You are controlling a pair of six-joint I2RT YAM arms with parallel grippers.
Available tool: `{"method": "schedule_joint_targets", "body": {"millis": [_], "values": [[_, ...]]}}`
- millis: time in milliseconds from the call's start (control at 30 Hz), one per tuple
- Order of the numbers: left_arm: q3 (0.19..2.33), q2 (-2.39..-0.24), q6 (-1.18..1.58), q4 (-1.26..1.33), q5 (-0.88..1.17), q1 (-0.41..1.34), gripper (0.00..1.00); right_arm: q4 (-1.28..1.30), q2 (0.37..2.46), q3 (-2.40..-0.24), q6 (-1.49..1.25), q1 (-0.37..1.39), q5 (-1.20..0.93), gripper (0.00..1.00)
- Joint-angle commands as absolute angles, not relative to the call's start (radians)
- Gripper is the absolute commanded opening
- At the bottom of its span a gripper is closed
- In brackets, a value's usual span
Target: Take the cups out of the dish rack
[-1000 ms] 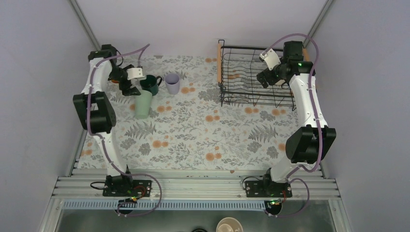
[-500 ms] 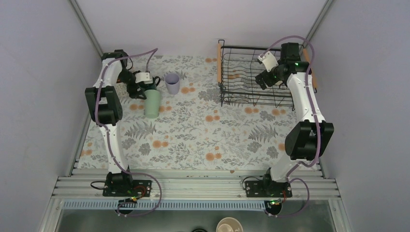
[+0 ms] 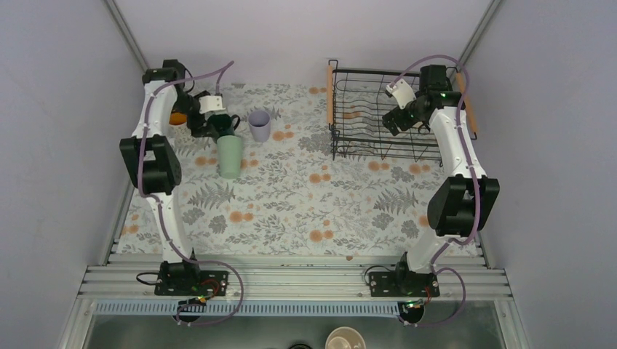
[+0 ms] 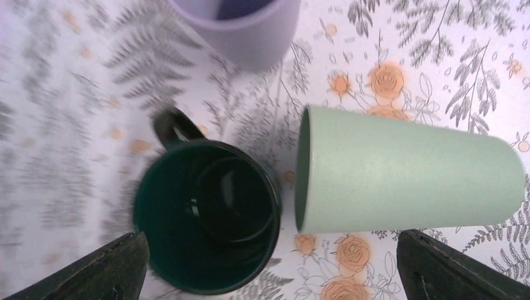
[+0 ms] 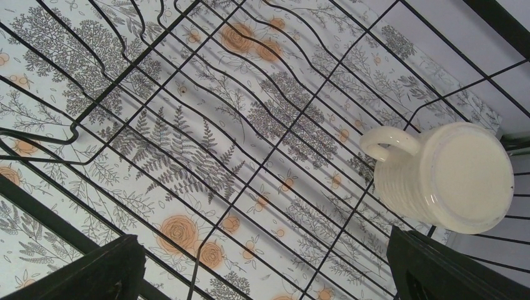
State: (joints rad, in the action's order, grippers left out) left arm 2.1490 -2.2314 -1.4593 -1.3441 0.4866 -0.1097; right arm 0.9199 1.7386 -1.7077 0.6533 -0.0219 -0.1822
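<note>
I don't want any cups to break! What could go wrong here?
The green cup lies on its side right beside the dark mug, under the open left pincer. A bump could send it rolling, maybe into the purple cup. In the rack, the cream mug sits upside down among thin wires; the open right pincer might snag a wire or let the mug slip.

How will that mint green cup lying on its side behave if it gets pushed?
The mint green cup lies on its side, so it will probably roll, curving because it tapers. It looks like matte plastic, likely light and not slippery. Its rim sits close to the dark green mug, which may stop it.
</note>
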Motion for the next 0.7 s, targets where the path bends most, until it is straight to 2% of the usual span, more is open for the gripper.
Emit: {"method": "schedule_joint_targets", "body": {"millis": [0, 367, 667], "values": [[2.177, -2.12, -1.495, -1.356, 0.546, -0.083, 0.99, 0.914, 1.74, -1.72, 0.646, -0.027, -0.203, 1.0], [2.093, -2.126, -1.475, -1.358, 0.46, 0.031, 0.98, 0.925, 1.715, -1.69, 0.665, -0.028, -0.2, 1.0], [2.065, -2.19, -1.452, -1.357, 0.374, 0.049, 0.96, 0.909, 1.7, -1.64, 0.673, -0.029, -0.197, 1.0]]}}
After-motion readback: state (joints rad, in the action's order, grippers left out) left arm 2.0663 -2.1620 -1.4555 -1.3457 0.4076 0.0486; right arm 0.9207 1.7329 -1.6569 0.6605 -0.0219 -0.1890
